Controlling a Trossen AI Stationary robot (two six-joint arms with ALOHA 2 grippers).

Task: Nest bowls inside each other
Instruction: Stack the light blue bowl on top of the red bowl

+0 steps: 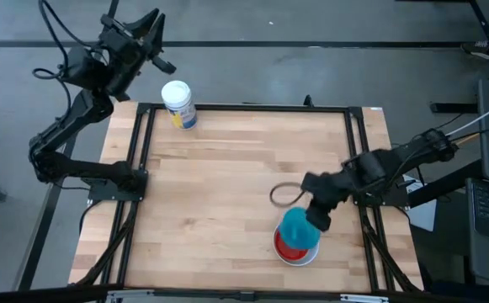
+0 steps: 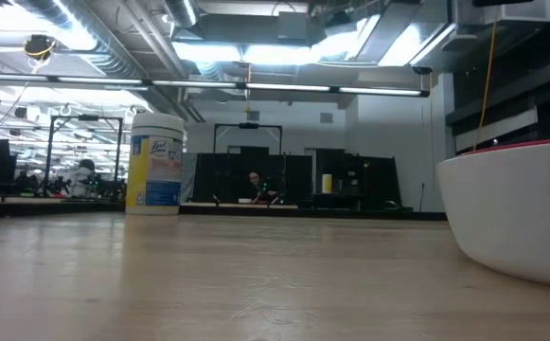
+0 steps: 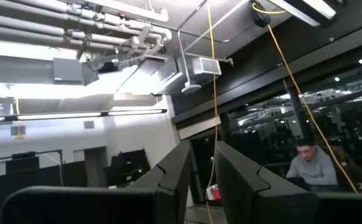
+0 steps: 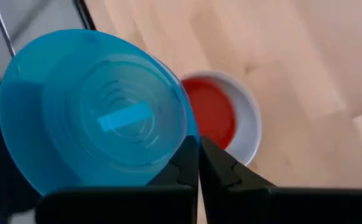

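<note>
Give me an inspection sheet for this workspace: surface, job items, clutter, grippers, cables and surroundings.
Surface: wooden table, bare across its middle.
Job's things: teal bowl held tilted over the white bowl, which has the red bowl nested inside; other bowls not seen.
Clutter: white cylindrical container upright at the far left edge.
Grippers: right gripper shut on the teal bowl's rim; left gripper raised off the table's far left corner, fingers slightly apart, empty.
Cables: a wire loop beside the right gripper.
Surroundings: a seated person beyond the table.

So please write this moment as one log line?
right gripper: shut on teal bowl, above red bowl in white bowl | left gripper: parked off-table
</note>
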